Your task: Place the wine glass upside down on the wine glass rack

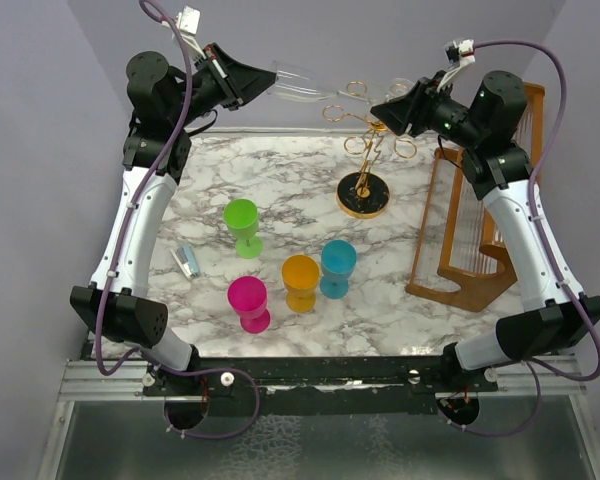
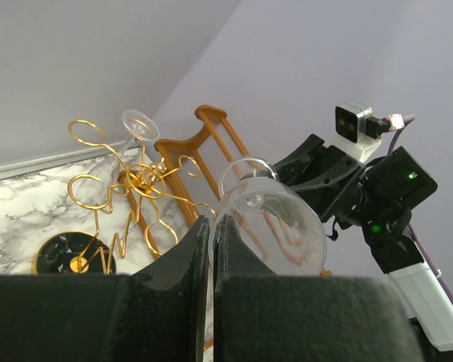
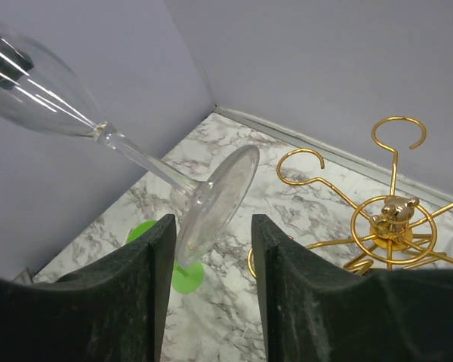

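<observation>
1. Marble-patterned tabletop point(image 1: 280, 170) under plain grey walls. Both arms reach over its far edge.
2. Wine glass point(image 1: 298, 84): clear, up in the air and lying on its side above the far edge. Its bowl points toward the left arm and its foot toward the right arm. It is just left of the rack point(image 1: 364, 150) and not on it.
3. Left gripper point(image 1: 248, 92): clenched on the bowl end of the wine glass. In the left wrist view the fingers are pressed nearly together, with the bowl's wall pinched between them.
4. Right gripper point(image 1: 382, 108): released, jaws apart. In the right wrist view the glass's round foot lies between the two fingers. Whether it touches either finger cannot be told.
5. View differences:
   - Only the right wrist view shows the stem and foot clearly.
   - The left wrist view shows a second clear glass point(image 2: 138, 127) standing foot-up among the rack's gold arms.
   - Only the overhead view shows the whole table.
6. Count:
   - two clear glasses
   - one rack
   - one wooden frame point(image 1: 470, 240)
   - four goblets: green goblet point(image 1: 242, 222), orange goblet point(image 1: 301, 280), blue goblet point(image 1: 337, 265), pink goblet point(image 1: 249, 300)
   - one small silvery object point(image 1: 186, 261)
</observation>
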You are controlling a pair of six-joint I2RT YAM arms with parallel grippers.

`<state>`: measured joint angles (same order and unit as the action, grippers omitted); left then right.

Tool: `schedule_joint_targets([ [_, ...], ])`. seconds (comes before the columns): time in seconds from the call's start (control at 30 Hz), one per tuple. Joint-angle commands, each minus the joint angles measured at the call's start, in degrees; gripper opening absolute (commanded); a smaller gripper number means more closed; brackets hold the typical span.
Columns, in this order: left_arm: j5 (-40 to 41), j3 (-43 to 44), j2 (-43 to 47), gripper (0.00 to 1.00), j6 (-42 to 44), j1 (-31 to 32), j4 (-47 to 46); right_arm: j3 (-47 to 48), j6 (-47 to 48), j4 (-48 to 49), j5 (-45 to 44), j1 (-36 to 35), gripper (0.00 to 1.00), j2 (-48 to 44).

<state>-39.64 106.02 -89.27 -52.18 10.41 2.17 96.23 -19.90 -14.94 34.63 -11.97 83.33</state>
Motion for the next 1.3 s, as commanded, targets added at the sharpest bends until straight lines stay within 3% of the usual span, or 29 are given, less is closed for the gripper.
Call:
schedule_joint_targets([
  [0.0, 0.85, -0.02, 0.68, 0.0, 0.15, 0.34, -2.48, 1.34, -2.55, 0.54, -1.81, -0.34, 0.39, 1.17],
  [0.37, 0.27, -2.92, 0.72, 0.01, 2.34, 2.45, -5.27, 1.28, -3.69, -0.52, -5.61, -0.32, 0.02, 1.4],
  [0.53, -0.71, -4.59, 1.05, 0.09, 2.0, 2.76, -6.82, 1.22, -1.82, -1.35, -9.88, -0.12, 0.01, 1.16],
  [0.87, -2.27, -6.71, 2.45, 0.42, 3.36, 2.61, -5.09, -0.61, 4.27, -1.22, -16.36, 1.71, 0.01, -1.17],
  [1.27, 0.01, -8.07, 7.72, 0.74, 20.05, -1.1, 7.33, -0.74, 8.85, -2.53, -18.07, 9.06, 0.01, -4.26],
])
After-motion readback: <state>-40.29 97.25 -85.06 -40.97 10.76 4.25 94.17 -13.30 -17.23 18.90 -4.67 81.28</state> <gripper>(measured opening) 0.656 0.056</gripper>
